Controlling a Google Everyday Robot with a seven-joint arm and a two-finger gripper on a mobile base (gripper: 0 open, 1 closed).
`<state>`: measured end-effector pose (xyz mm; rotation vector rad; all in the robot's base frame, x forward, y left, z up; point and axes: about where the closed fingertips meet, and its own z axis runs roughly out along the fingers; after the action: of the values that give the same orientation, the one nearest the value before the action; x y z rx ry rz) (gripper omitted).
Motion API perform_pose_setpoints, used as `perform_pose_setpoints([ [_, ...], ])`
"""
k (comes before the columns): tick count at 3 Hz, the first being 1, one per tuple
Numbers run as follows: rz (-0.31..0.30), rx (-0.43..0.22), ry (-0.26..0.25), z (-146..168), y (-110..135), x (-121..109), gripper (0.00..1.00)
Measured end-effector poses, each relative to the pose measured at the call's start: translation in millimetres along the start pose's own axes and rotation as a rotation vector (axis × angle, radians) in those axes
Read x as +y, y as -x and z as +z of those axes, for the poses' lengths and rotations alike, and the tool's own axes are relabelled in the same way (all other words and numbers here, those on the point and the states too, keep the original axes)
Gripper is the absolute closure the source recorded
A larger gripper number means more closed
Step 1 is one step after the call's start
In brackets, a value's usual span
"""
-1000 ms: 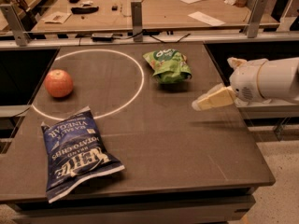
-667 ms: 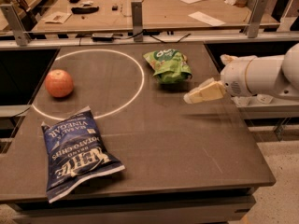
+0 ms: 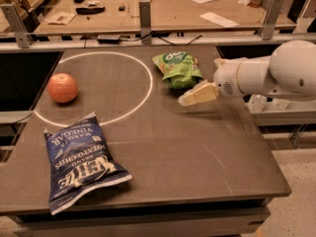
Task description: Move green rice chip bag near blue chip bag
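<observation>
1. Green rice chip bag (image 3: 177, 69): a small, crinkled, light-green bag with white lettering. It lay flat near the far edge of the worktop (image 3: 197, 152), a little right of the middle.
2. Gripper (image 3: 186, 99): cream-coloured and held low, just beside the near right corner of the green rice chip bag, with its tip pointing toward the left edge. Contact with the bag could not be told, but the gripper was spread wide.
3. Arm (image 3: 266, 75): white and rounded, it extended in over the right edge of the worktop and carried the gripper.
4. White ring (image 3: 151, 83): a thin circle marked on the far left part of the worktop. The green rice chip bag lay just outside its right side.
5. Apple (image 3: 62, 87): red-orange, it sat inside the ring, near the left edge.
6. Blue chip bag (image 3: 79, 164): large and dark navy with white block lettering. It lay flat at the near left corner, well apart from the green rice chip bag.
7. Bench (image 3: 163, 9): it stood beyond the far edge and held papers and small dark items.
</observation>
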<state>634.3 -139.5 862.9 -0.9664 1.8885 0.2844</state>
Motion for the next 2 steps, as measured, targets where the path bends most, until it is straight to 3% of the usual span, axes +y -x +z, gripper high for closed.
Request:
perform_pose_setpoints([
  [1,-0.015,-0.010,0.020,20,3,1,0.00],
  [2,-0.021,-0.013,0.037,37,10,4,0.16],
])
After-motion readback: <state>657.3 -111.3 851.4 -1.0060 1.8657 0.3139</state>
